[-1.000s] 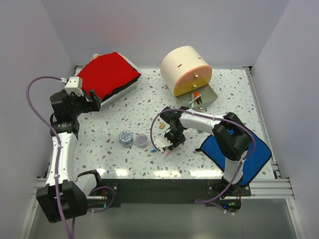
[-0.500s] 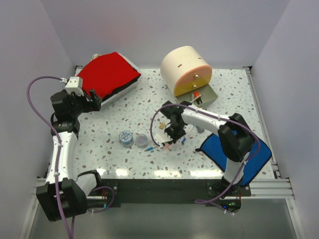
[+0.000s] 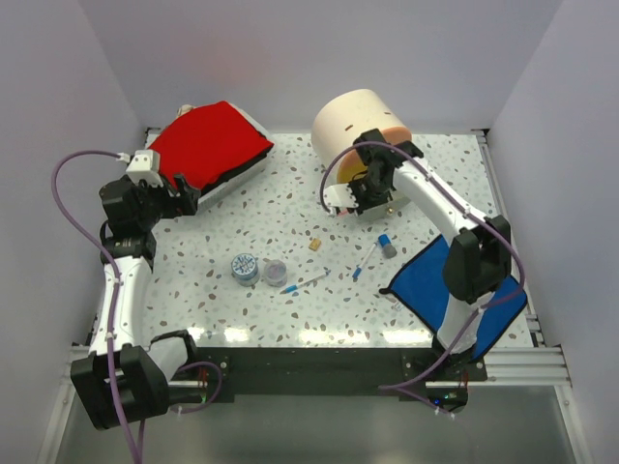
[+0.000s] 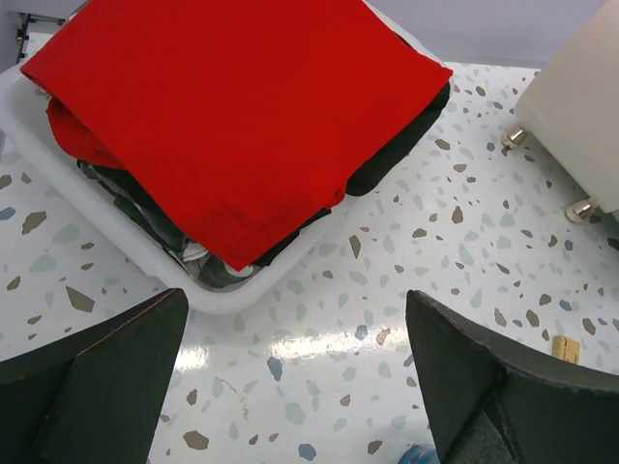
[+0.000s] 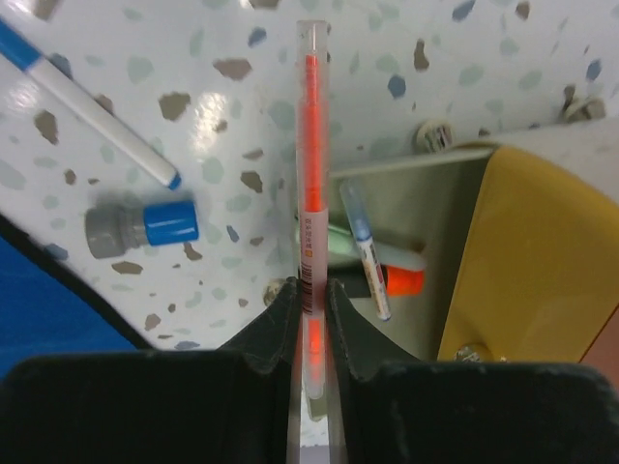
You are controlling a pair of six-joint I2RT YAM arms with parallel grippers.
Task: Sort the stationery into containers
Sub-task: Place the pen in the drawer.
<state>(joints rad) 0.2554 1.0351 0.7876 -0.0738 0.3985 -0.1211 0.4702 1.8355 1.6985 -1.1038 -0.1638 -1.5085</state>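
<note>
The right end effector [image 5: 311, 290] pinches a thin clear pen with an orange core [image 5: 311, 145] at the cream cylindrical drum's [image 3: 350, 121] open yellow drawer [image 5: 522, 261], whose contents are half hidden. The left end effector [image 4: 295, 329] gapes wide beside the red-topped white case [image 4: 242, 126].

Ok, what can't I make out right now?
- Drawer: top view, right gripper mostly covers it; right wrist, held pen and fingers hide part of its contents.
- Case contents: top and left wrist views, red top covers them.
- Pen's lower end: right wrist, buried between the fingers.
- Round tubs: top view, too small for detail; left wrist, only the blue one's edge shows.
</note>
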